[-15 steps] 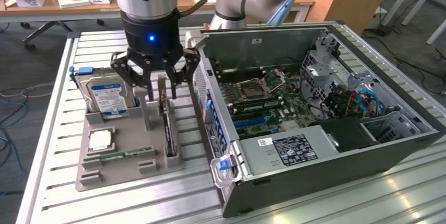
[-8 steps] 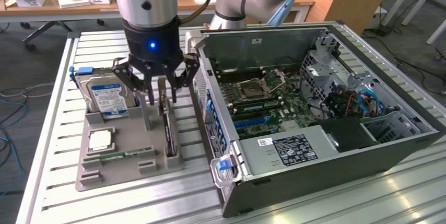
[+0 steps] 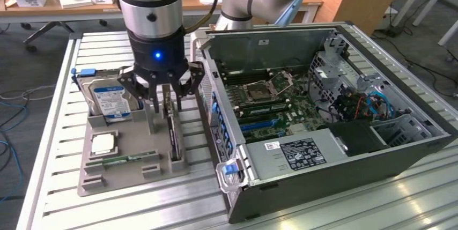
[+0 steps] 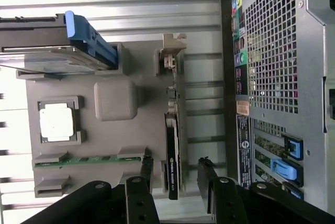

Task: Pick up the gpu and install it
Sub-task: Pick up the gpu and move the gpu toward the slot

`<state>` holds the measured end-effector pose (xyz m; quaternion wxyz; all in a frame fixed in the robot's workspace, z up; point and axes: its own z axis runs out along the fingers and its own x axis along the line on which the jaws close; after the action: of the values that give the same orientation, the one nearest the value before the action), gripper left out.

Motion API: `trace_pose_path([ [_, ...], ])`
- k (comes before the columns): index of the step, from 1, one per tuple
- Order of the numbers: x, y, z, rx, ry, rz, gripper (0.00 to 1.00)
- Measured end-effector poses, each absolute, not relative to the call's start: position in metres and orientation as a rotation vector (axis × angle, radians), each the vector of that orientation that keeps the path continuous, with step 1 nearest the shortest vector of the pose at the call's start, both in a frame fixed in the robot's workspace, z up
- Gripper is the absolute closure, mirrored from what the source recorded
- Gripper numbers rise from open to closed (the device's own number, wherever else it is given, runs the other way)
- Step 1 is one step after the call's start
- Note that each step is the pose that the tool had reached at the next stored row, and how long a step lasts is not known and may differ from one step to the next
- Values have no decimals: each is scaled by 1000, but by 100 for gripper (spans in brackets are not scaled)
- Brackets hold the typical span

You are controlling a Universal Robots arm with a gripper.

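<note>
The jaws hang spread astride the gpu (image 4: 171, 150), which stands on edge in a slot of the grey tray (image 4: 144, 72) so its thin sides can be pinched.

Black gripper (image 3: 167, 97) hangs over grey plastic tray (image 3: 132, 140), jaws spread astride the thin dark gpu card (image 3: 174, 136) standing on edge in its slot. Open dark-grey metal computer case (image 3: 336, 175) just beside tray on slatted counter (image 3: 107, 212).
</note>
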<state>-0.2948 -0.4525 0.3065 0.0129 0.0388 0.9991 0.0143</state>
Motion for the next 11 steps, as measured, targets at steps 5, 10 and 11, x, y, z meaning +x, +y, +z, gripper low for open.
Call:
trace_pose_path([
  [5,-295,-452,299,121,3113,44,53],
  [10,-295,-452,292,121,3113,44,53],
  [11,-295,-452,291,121,3113,44,53],
])
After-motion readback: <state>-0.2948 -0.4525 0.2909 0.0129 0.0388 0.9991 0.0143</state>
